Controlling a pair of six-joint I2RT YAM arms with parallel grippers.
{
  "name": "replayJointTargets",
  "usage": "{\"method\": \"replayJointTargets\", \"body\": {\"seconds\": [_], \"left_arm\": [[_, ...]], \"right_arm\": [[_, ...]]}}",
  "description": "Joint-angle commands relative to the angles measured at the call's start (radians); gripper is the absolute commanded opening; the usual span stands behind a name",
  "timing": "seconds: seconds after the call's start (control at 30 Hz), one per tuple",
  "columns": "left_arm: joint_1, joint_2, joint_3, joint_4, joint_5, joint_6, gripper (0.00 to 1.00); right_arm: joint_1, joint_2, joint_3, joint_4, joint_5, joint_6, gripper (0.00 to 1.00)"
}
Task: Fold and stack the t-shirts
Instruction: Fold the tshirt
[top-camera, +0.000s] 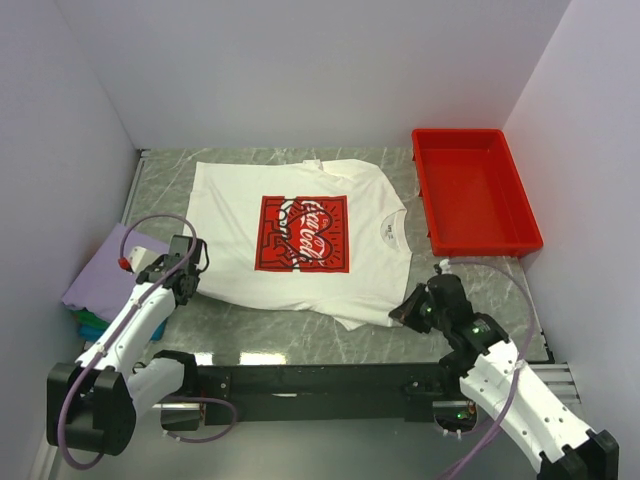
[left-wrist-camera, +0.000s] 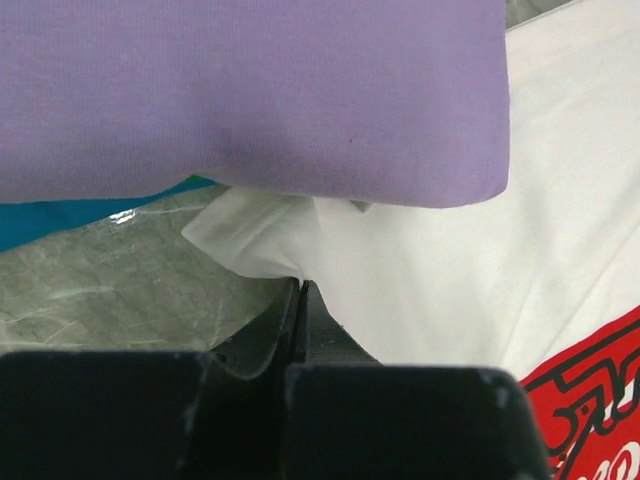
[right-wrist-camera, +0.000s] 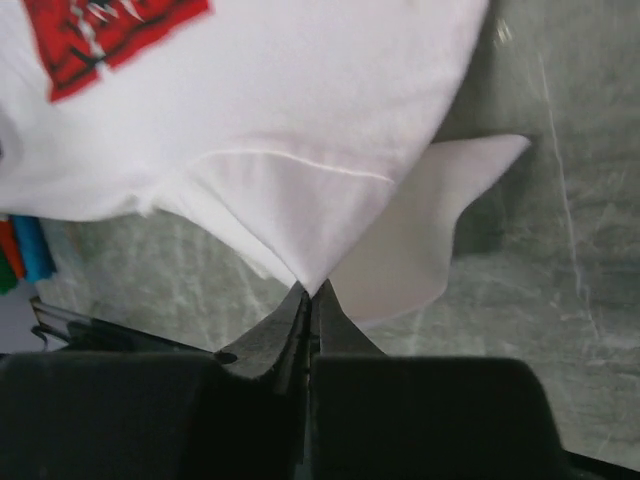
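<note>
A white t-shirt (top-camera: 300, 240) with a red rectangular chest print (top-camera: 304, 233) lies spread flat on the marble table, collar to the right. My left gripper (top-camera: 190, 268) is shut on the shirt's near left corner (left-wrist-camera: 262, 240), beside the folded lavender shirt (top-camera: 112, 275). That lavender shirt (left-wrist-camera: 250, 90) tops a stack with blue (left-wrist-camera: 60, 215) and green cloth under it. My right gripper (top-camera: 405, 308) is shut on the near right sleeve (right-wrist-camera: 300, 215), pinching a point of cloth lifted slightly off the table.
A red plastic tray (top-camera: 472, 190) stands empty at the back right. The stack of folded shirts sits at the table's left edge. White walls close in the table on three sides. The black rail (top-camera: 310, 380) with the arm bases runs along the near edge.
</note>
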Motion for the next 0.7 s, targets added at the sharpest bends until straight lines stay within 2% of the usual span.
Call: {"method": "replayJointTargets", "body": {"seconds": [0.0,0.3,0.47,0.67], "left_arm": [[-0.001,0.022,0.053,0.022,-0.015,0.027,0.01],[0.0,0.249,0.281,0.006,-0.041,0.025,0.01],[0.006,0.439,0.45,-0.023,-0.043,0.031,0.01],[0.031,0.619,0.588,-0.021,-0.02,0.077,0.01]], "right_arm": [[-0.002,0.03,0.169,-0.03,0.112,-0.044,0.0],[-0.102,0.275,0.376,0.045,0.094,-0.123,0.0],[-0.211,0.478,0.453,0.12,0.025,-0.173,0.0],[-0.282,0.702,0.548,0.184,-0.029,-0.206,0.0]]}}
